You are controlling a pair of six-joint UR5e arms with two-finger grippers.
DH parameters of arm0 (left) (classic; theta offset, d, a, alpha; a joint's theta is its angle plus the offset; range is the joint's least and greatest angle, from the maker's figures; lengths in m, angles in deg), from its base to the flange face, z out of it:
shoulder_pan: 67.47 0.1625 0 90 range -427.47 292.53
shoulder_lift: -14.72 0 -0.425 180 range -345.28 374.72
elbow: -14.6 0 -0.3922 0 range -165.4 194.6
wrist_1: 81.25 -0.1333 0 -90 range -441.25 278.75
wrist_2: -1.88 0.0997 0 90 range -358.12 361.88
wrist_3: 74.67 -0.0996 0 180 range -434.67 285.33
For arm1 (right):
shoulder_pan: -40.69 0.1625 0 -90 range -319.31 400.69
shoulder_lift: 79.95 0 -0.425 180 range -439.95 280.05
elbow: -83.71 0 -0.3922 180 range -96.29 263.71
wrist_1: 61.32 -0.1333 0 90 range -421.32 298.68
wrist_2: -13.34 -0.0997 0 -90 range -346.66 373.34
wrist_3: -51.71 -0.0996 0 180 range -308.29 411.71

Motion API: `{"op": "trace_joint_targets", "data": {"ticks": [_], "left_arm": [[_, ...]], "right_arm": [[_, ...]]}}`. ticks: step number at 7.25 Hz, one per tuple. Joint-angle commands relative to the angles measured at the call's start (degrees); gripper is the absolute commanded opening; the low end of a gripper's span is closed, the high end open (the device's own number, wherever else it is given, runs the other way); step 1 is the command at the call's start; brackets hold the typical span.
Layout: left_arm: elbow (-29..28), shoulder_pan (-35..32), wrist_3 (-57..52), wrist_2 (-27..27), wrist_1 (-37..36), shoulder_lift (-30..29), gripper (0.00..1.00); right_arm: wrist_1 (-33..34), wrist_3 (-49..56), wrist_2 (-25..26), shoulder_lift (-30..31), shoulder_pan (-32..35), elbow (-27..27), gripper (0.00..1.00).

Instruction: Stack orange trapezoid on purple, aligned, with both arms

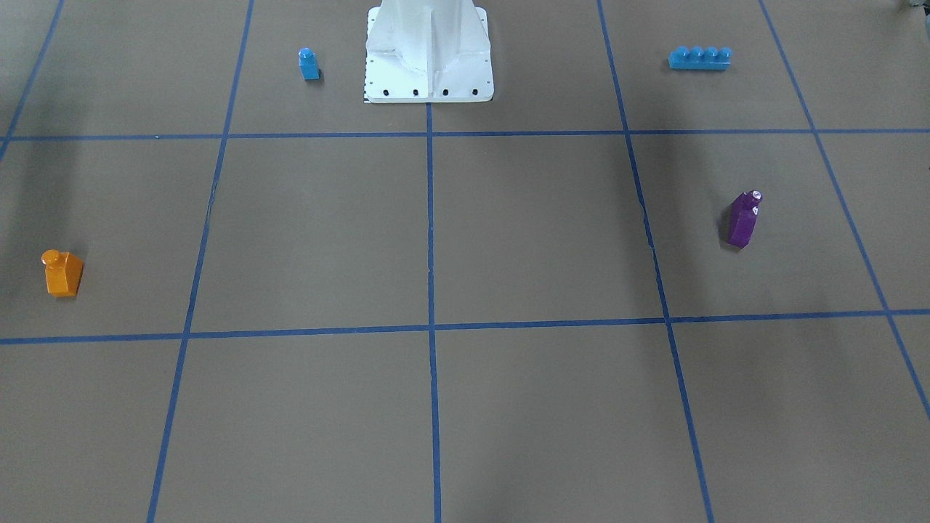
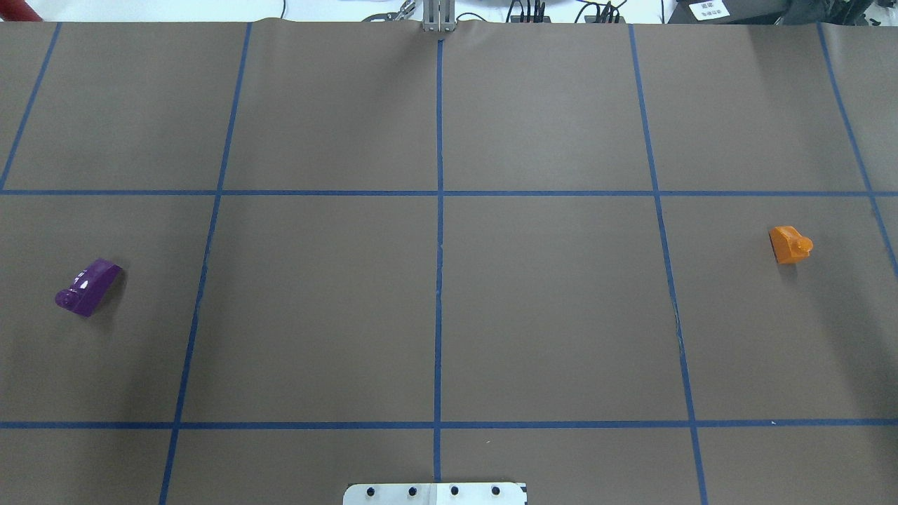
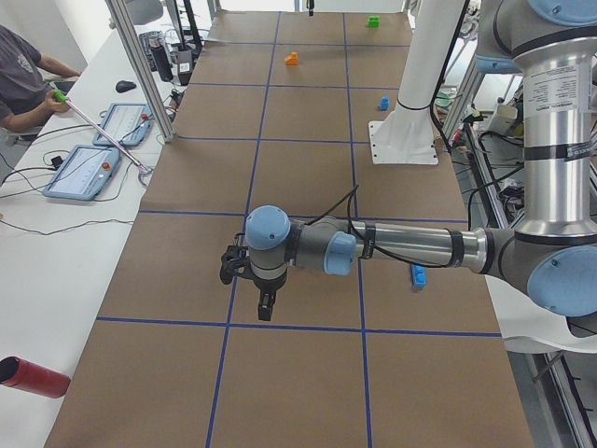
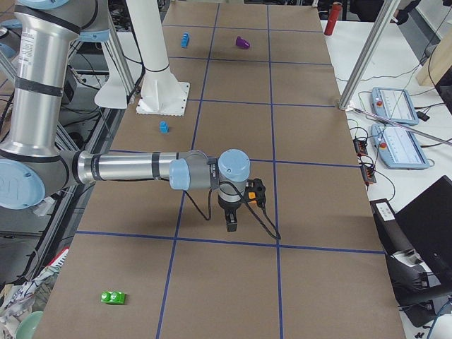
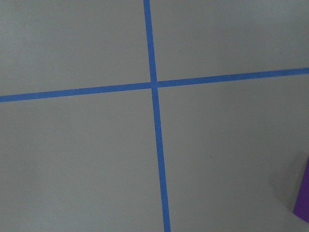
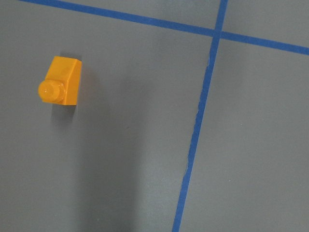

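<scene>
The orange trapezoid (image 1: 62, 272) stands on the brown mat at the robot's right side, stud up; it also shows in the overhead view (image 2: 791, 244) and the right wrist view (image 6: 61, 81). The purple block (image 1: 744, 218) stands on the robot's left side, also in the overhead view (image 2: 87, 287); only a sliver shows at the left wrist view's edge (image 5: 303, 198). The left gripper (image 3: 266, 308) and the right gripper (image 4: 231, 224) show only in the side views, hanging above the mat. I cannot tell whether either is open or shut. The right gripper hangs beside the orange trapezoid (image 4: 251, 195).
A small blue single-stud block (image 1: 309, 64) and a long blue four-stud brick (image 1: 700, 58) stand either side of the white robot base (image 1: 429, 54). A green block (image 4: 113, 297) lies near the table's right end. A red cylinder (image 3: 33, 377) lies at the left end.
</scene>
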Motion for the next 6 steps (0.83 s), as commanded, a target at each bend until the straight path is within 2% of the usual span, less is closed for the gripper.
{"op": "trace_joint_targets", "data": {"ticks": [1,6], "left_arm": [[0.00,0.04,0.16,-0.25,-0.01,0.02,1.00],[0.96,0.21,0.25,-0.60,2.27,1.51,1.00]], "right_arm": [[0.00,-0.01,-0.65,0.37,0.05,0.00,1.00],[-0.09,0.07,-1.71,0.28,-0.03,-0.17,1.00]]}}
